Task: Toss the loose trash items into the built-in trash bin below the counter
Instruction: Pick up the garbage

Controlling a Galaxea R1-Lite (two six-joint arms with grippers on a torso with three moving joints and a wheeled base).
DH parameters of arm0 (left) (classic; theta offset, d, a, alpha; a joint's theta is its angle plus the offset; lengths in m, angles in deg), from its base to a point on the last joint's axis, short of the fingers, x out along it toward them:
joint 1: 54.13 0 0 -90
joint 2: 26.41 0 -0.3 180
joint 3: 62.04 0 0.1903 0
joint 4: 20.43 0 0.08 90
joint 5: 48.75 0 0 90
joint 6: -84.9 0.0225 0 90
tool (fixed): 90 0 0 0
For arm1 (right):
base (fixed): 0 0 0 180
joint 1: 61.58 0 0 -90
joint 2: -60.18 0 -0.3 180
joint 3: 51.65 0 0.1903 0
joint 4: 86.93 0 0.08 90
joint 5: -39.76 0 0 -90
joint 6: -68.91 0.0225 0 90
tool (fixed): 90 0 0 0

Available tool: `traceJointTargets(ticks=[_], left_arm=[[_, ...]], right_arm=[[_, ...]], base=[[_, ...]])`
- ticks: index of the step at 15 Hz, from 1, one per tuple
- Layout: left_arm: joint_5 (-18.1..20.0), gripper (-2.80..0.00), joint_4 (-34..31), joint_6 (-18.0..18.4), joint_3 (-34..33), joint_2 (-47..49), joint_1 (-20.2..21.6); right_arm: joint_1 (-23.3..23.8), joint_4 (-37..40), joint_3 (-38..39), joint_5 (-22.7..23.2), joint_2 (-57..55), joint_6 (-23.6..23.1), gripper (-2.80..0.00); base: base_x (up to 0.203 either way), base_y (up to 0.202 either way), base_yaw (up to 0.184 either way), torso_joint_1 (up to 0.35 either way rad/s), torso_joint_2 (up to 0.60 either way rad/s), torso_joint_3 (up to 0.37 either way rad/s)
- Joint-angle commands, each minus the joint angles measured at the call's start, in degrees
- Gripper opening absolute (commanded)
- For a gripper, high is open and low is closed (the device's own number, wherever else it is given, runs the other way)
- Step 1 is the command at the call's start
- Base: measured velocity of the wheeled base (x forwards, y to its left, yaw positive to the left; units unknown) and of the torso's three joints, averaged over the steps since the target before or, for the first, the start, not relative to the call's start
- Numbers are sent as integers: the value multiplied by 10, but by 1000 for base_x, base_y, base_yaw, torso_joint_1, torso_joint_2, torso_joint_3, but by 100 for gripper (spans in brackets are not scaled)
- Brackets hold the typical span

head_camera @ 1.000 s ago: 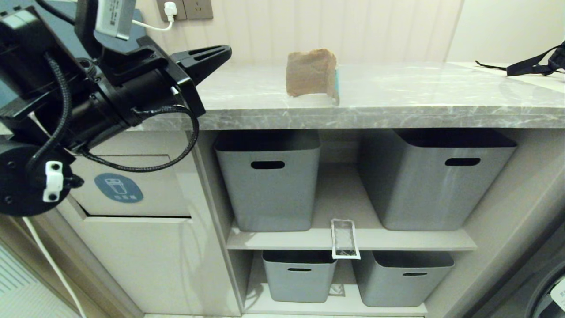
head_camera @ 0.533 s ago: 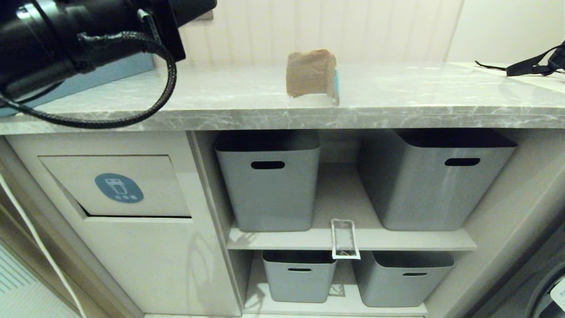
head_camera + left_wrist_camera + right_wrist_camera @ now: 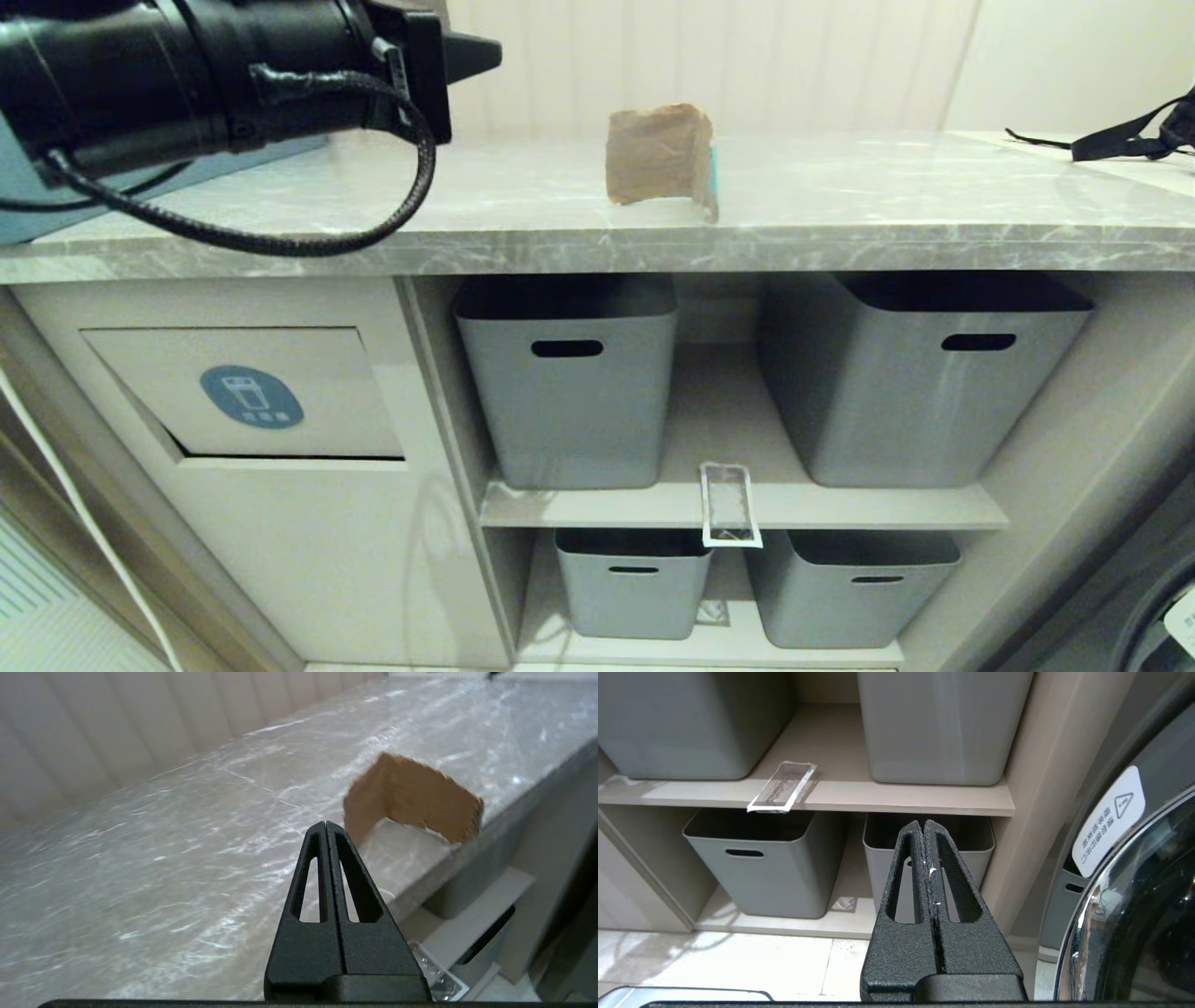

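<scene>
Cardboard [image 3: 658, 154] stands upright at centre frame near the counter [image 3: 840, 201] front edge. At upper left I have the left gripper [image 3: 326, 823] clenched and empty; the right gripper [image 3: 923, 822] hangs clenched low before the shelves. Wrapper [image 3: 728, 505] overhangs the middle shelf; bin [image 3: 247, 392] sits lower left.

My left gripper [image 3: 326, 826] is matt black, grainy plastic. The counter [image 3: 840, 201] looks like polished grey marble, glossy. The cardboard piece [image 3: 656, 154] is rough brown paperboard, torn-edged. The tubs [image 3: 569, 401] are smooth grey plastic; the wrapper [image 3: 728, 504] is clear film
</scene>
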Motion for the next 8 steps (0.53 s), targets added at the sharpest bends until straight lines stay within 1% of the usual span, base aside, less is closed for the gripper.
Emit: traceJointTargets(ticks=[1, 8], left_arm=[[-2, -280, -13, -3, 29, 28, -12], [-1, -280, -13, -3, 26, 47, -14]], right_arm=[[0, 0, 0, 0, 0, 0, -280], [0, 0, 0, 0, 1, 0, -280]], base=[[0, 0, 0, 0, 0, 0], [0, 0, 0, 0, 0, 0]])
